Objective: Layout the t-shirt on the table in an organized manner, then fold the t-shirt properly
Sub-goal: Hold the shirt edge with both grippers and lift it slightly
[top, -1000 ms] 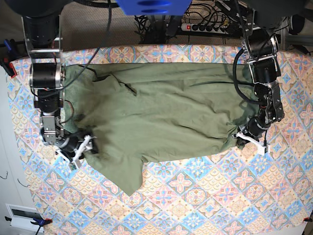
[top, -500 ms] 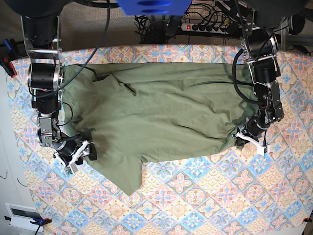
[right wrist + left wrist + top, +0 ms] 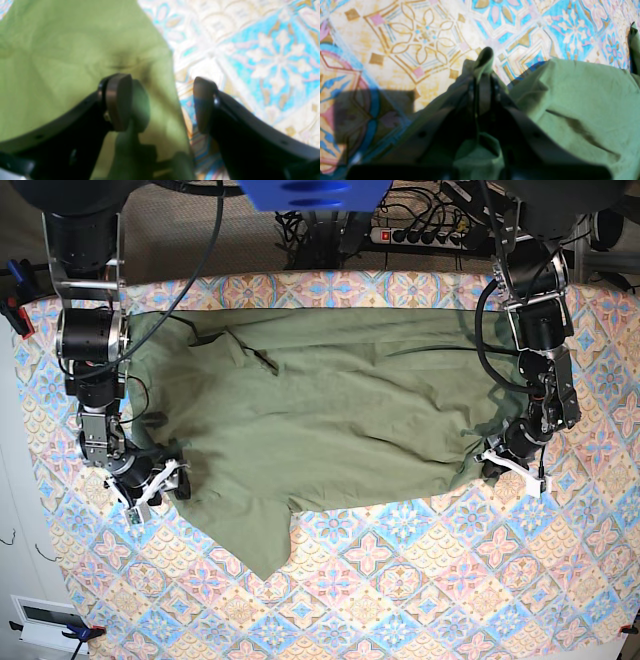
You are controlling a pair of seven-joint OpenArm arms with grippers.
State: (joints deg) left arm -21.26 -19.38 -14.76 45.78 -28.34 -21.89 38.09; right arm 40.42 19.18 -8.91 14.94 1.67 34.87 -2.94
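A power strip (image 3: 420, 235) with dark cables (image 3: 310, 225) lies on the floor at the top centre. A white box (image 3: 45, 620) sits lower left.

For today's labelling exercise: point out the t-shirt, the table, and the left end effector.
t-shirt (image 3: 340, 420), base view, middle of the body.
table (image 3: 420, 580), base view, bare patterned cloth in front of the shirt.
left end effector (image 3: 483, 62), left wrist view, closed tips pinching the fabric.

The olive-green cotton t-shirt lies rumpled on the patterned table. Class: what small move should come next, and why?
Probably close the open right gripper on the olive-green cotton t-shirt edge between its jaws; the left gripper already pinches the opposite corner, so both could pull it flat.
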